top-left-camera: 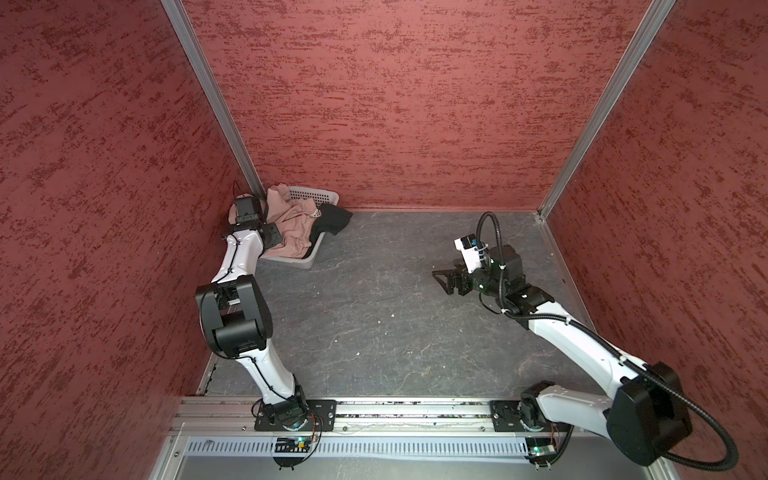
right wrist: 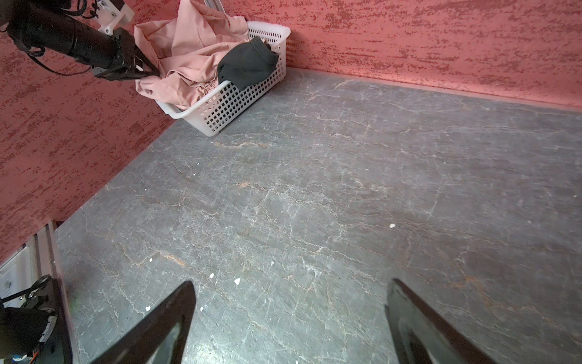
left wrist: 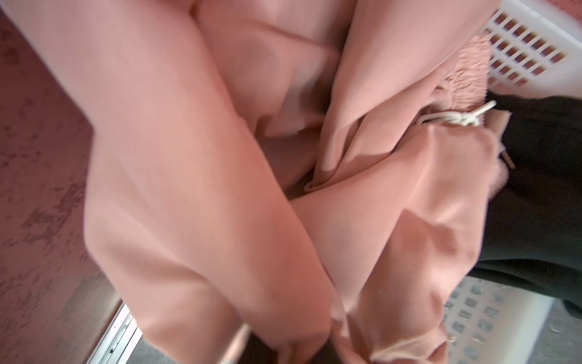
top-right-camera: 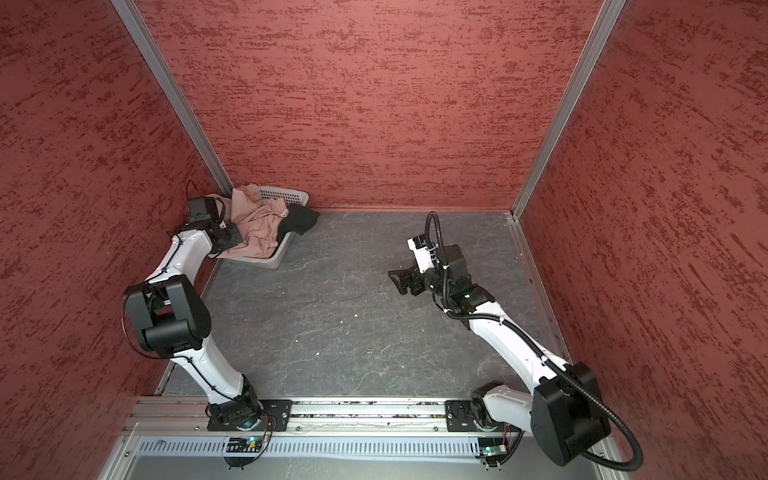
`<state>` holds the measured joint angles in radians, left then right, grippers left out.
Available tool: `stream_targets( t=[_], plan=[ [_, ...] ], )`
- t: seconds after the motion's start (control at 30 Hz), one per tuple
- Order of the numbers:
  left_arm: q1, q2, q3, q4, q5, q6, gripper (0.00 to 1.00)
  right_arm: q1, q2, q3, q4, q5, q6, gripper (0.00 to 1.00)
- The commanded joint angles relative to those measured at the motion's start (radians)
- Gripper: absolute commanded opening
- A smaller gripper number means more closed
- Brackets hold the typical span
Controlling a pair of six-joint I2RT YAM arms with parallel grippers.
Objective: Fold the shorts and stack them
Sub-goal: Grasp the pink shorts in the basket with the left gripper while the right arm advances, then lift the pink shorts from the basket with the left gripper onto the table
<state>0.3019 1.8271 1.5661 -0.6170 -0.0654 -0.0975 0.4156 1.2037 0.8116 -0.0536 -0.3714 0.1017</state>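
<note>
Pink shorts [right wrist: 189, 53] over basket [right wrist: 239, 97] rim (wall corner [top-left-camera: 255, 178]), open tabletop [right wrist: 315, 189] before right gripper [right wrist: 291, 282]

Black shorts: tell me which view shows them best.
Right wrist view: the black shorts hang sharp and unobstructed over the basket rim. Both top views show them small; the left wrist view catches only a dark edge.
</note>
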Motion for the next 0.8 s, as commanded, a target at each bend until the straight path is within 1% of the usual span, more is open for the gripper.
stream_targets(
  t=[0.0, 0.07, 0.17, 0.23, 0.37, 0.43, 0.5, 0.53, 0.57, 0.63, 0.67, 0.77],
  plan=[
    [-0.003, -0.003, 0.06, -0.009, 0.081, 0.001, 0.0, 0.006, -0.001, 0.037, 0.059, 0.018, 0.021, 0.95],
    [-0.014, -0.016, 0.089, -0.03, 0.121, 0.002, 0.0, 0.006, 0.003, 0.036, 0.069, 0.01, 0.027, 0.95],
    [-0.046, -0.054, 0.133, -0.061, 0.188, 0.036, 0.0, 0.006, 0.008, 0.037, 0.069, 0.014, 0.029, 0.95],
    [-0.078, -0.089, 0.171, -0.091, 0.208, 0.054, 0.0, 0.006, 0.012, 0.037, 0.069, 0.02, 0.024, 0.95],
    [-0.176, -0.18, 0.262, -0.138, 0.196, 0.084, 0.0, 0.006, 0.019, 0.038, 0.086, 0.04, 0.014, 0.95],
    [-0.238, -0.215, 0.323, -0.165, 0.218, 0.095, 0.0, 0.005, 0.024, 0.047, 0.091, 0.039, 0.013, 0.95],
    [-0.31, -0.217, 0.428, -0.23, 0.33, 0.137, 0.0, 0.006, 0.032, 0.06, 0.098, 0.045, 0.006, 0.95],
    [-0.365, -0.198, 0.518, -0.309, 0.357, 0.161, 0.0, 0.005, 0.036, 0.063, 0.11, 0.053, 0.0, 0.96],
    [-0.431, -0.175, 0.608, -0.383, 0.341, 0.184, 0.0, 0.004, 0.038, 0.062, 0.132, 0.072, -0.008, 0.96],
    [-0.574, -0.141, 0.741, -0.479, 0.289, 0.239, 0.0, -0.003, 0.052, 0.064, 0.158, 0.118, -0.009, 0.97],
    [-0.647, -0.125, 0.79, -0.504, 0.268, 0.259, 0.0, -0.011, 0.063, 0.08, 0.151, 0.131, -0.003, 0.97],
    [-0.801, -0.101, 0.866, -0.529, 0.256, 0.274, 0.0, -0.034, 0.091, 0.138, 0.102, 0.151, 0.012, 0.97]
  ],
)
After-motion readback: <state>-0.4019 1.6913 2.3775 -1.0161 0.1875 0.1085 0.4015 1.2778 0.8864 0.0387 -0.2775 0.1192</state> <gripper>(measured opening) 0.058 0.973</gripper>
